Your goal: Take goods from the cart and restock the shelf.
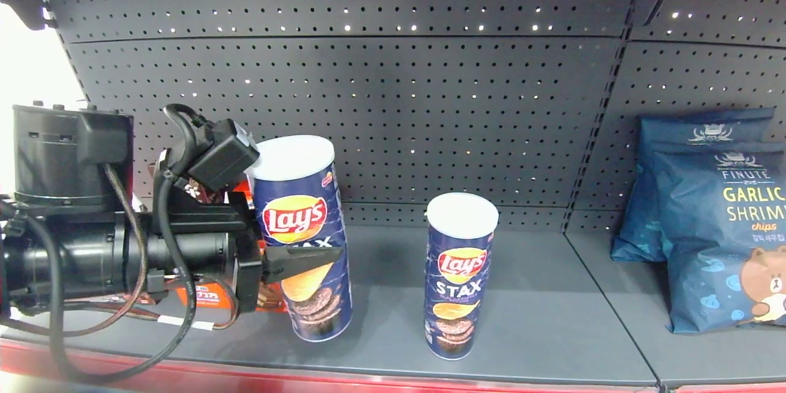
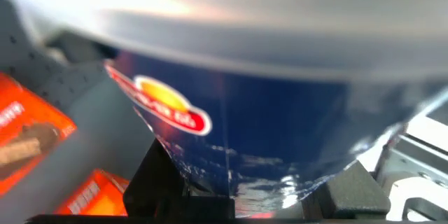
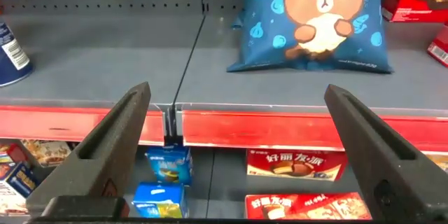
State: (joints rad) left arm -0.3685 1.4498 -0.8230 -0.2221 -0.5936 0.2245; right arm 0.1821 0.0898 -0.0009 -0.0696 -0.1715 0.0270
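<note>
On the grey shelf (image 1: 540, 313), left gripper (image 1: 307, 255) with jaws pinching a tilted chip can (image 1: 301, 209), second can (image 1: 459, 282) upright nearby, right gripper (image 3: 238, 94) with jaws spread

Lit brightly and evenly from above and in front across the shelf (image 1: 540, 295) in the head view. Blown out to plain white at the upper left edge. Pierced by pinpoints of backlight through the pegboard (image 1: 430, 104) holes. Shaded only faintly between the held chips can (image 1: 304, 239) and the standing chips can (image 1: 459, 276). Bowed toward the frame edges, most along the top. Glossy along the red edge strip (image 1: 368, 381). Blurred heavily in the left wrist view: held chips can too near for focus, washed white above, glinting below. Crisp in the right wrist view past the slightly soft right pincer (image 3: 236, 89).
</note>
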